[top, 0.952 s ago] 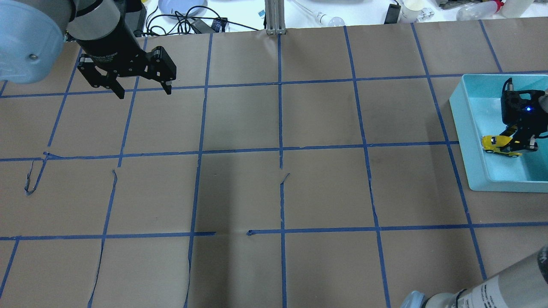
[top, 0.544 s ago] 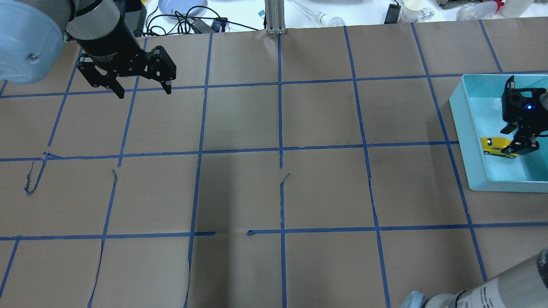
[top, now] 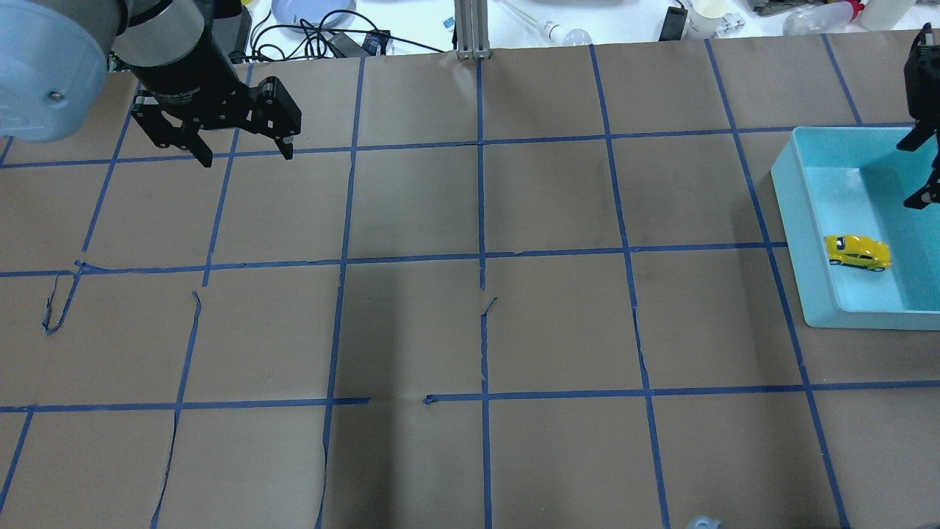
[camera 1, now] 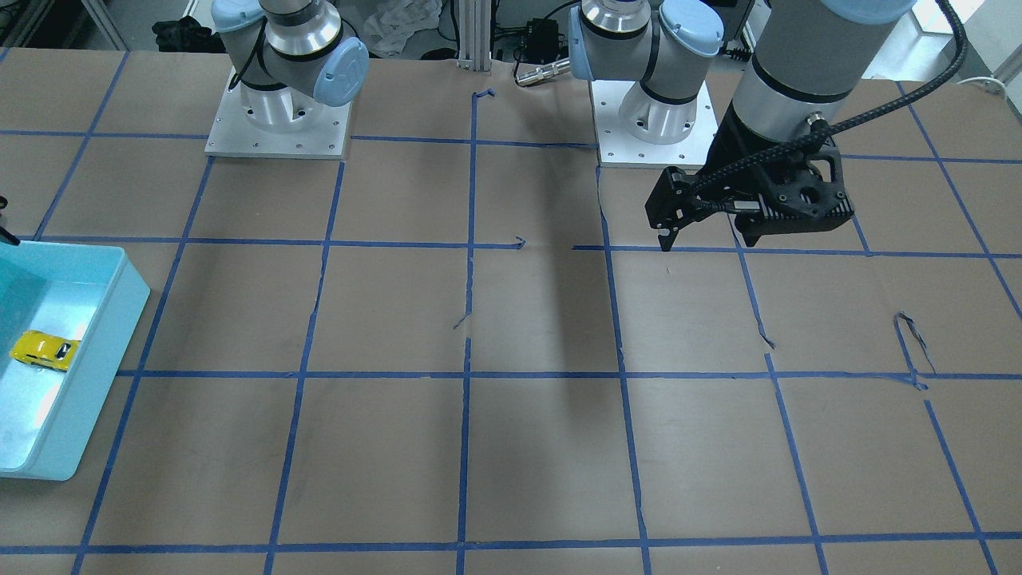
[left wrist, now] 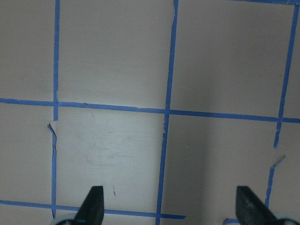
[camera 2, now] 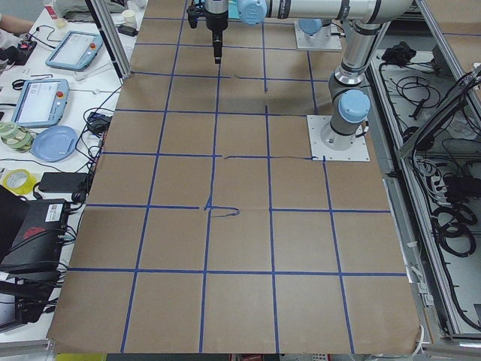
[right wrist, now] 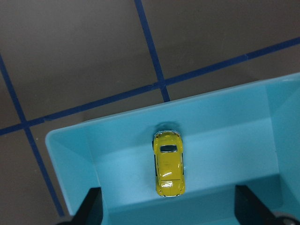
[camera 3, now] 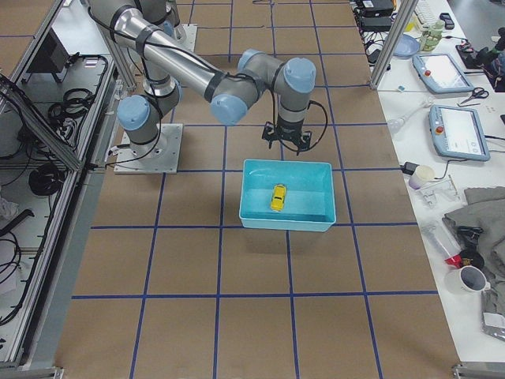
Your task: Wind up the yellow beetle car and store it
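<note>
The yellow beetle car (top: 857, 252) stands on its wheels on the floor of a teal bin (top: 789, 220) at the table's right side. It also shows in the front view (camera 1: 45, 350), the right side view (camera 3: 278, 197) and the right wrist view (right wrist: 168, 163). My right gripper (top: 927, 170) hangs open and empty above the bin, apart from the car; its two fingertips (right wrist: 91, 201) frame the car from above. My left gripper (top: 246, 156) is open and empty over the far left of the table, seen also in the front view (camera 1: 707, 238) and the left wrist view (left wrist: 171, 204).
The table is brown paper with a blue tape grid (top: 481, 257), torn in places. The bin's wall (camera 1: 104, 351) rises around the car. Cables and a blue plate (top: 312, 11) lie beyond the far edge. The arm bases (camera 1: 279, 120) stand on the robot's side.
My right gripper has opened, let go of the car and lifted away toward the far edge of the bin. The car now rests in the bin. The left arm has barely moved.
</note>
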Robot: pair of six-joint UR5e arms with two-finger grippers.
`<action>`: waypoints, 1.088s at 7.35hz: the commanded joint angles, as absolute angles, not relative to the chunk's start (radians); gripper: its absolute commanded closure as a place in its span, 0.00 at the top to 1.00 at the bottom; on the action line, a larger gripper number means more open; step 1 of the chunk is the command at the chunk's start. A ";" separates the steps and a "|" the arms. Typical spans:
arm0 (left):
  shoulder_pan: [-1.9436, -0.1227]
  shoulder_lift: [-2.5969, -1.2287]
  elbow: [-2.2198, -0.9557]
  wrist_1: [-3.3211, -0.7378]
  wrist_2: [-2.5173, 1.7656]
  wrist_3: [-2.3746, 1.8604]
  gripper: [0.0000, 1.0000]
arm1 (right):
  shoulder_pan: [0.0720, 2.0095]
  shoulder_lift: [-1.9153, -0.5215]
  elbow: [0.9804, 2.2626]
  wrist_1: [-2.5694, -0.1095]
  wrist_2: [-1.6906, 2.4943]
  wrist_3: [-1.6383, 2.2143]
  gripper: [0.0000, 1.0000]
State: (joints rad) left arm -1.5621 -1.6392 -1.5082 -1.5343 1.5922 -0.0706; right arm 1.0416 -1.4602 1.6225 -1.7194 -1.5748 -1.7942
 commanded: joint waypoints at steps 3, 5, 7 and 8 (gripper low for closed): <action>-1.562 -1.640 -1.508 -1.534 1.592 -0.071 1.00 | 1.291 -1.600 1.598 -1.563 -1.588 -1.233 1.00; -1.562 -1.638 -1.508 -1.534 1.591 -0.071 1.00 | 1.400 -1.612 1.597 -1.568 -1.579 -0.987 1.00; -1.562 -1.638 -1.506 -1.534 1.591 -0.071 1.00 | 1.527 -1.600 1.595 -1.575 -1.574 -0.573 1.00; -1.562 -1.640 -1.505 -1.532 1.592 -0.071 1.00 | 1.583 -1.594 1.594 -1.583 -1.571 -0.364 1.00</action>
